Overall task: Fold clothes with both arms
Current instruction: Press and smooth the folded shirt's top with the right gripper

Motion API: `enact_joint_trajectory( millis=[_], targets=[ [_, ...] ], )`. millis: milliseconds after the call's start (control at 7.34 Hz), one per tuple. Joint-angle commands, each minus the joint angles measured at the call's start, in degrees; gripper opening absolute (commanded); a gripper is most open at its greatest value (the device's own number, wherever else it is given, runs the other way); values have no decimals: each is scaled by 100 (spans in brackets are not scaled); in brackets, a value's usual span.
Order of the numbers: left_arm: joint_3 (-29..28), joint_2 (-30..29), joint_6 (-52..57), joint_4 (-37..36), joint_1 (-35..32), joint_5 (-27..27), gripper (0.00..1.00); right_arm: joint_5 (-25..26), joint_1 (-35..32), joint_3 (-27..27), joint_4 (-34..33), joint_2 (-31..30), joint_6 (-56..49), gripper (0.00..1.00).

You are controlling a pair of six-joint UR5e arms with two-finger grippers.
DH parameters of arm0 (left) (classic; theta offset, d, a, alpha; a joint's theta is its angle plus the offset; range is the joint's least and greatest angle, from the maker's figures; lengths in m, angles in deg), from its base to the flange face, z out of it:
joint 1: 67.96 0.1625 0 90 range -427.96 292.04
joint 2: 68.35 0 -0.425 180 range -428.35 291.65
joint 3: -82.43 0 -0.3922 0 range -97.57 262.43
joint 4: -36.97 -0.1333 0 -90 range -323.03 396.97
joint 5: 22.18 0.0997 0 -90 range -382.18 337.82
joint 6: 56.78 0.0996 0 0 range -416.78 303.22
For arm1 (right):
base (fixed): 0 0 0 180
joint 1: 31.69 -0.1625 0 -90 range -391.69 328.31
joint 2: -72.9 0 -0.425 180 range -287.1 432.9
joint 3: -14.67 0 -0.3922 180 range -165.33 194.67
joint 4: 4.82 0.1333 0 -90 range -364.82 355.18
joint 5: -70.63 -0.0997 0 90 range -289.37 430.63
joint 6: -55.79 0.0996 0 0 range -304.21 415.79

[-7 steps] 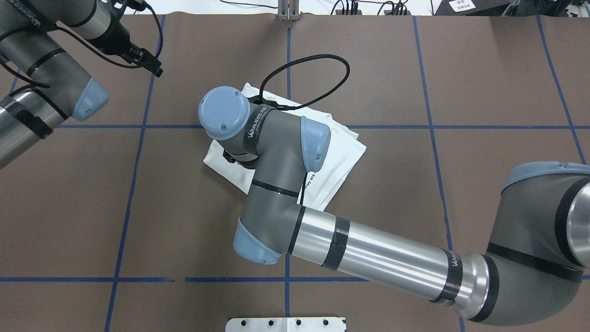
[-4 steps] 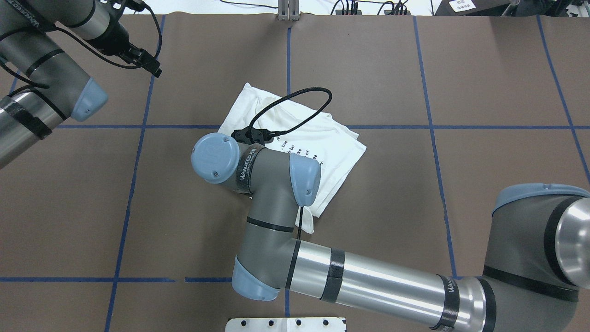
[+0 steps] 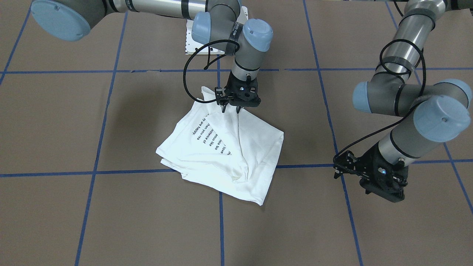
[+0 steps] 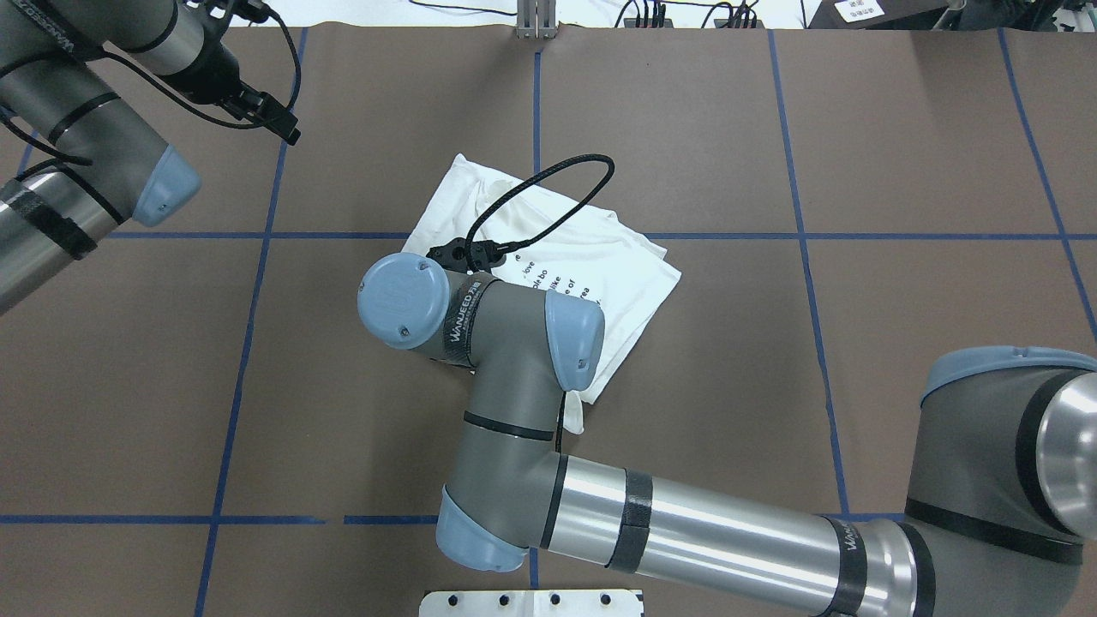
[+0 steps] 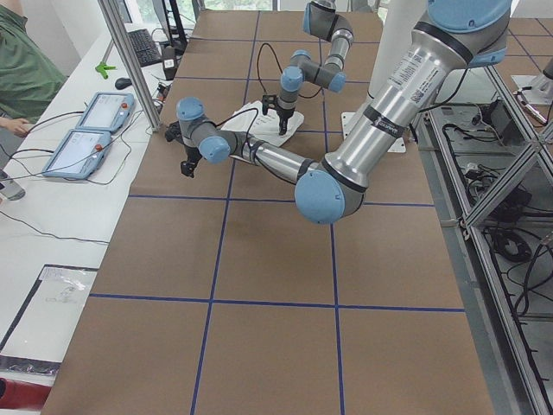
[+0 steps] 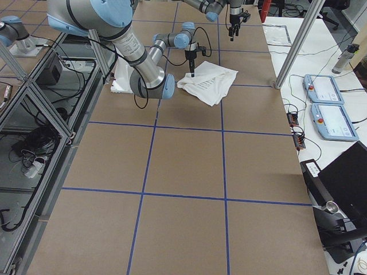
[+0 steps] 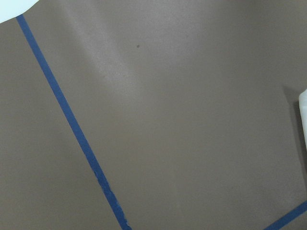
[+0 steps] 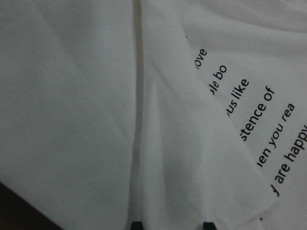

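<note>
Right gripper (image 3: pixel 231 109) has its fingers apart, tips right at the folded shirt's (image 3: pixel 255 155) edge. Left gripper (image 3: pixel 377 181) hangs over the worktop (image 3: pixel 111 221) well apart from it. That one's apart too.

A brown paper-covered table (image 4: pixel 900 128) carries a grid of blue tape lines (image 4: pixel 857 236). A white perforated metal plate (image 4: pixel 531 602) sits at its edge. Two grey-framed tablets (image 5: pixel 102 112) lie on a white side bench (image 5: pixel 78 207).
</note>
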Motion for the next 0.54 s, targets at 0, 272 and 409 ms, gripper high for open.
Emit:
enact_joint_trajectory(
  millis=[0,272,409],
  targets=[
    [4,0,0,-14,-7,3,100,70,-10,-68,-7,-61,-14,0],
    [-5,0,-9,-5,1,3,100,1,-132,-172,20,-70,-31,14],
    [4,0,-17,-5,1,3,100,-34,-168,-408,11,-175,-57,42]
  ],
)
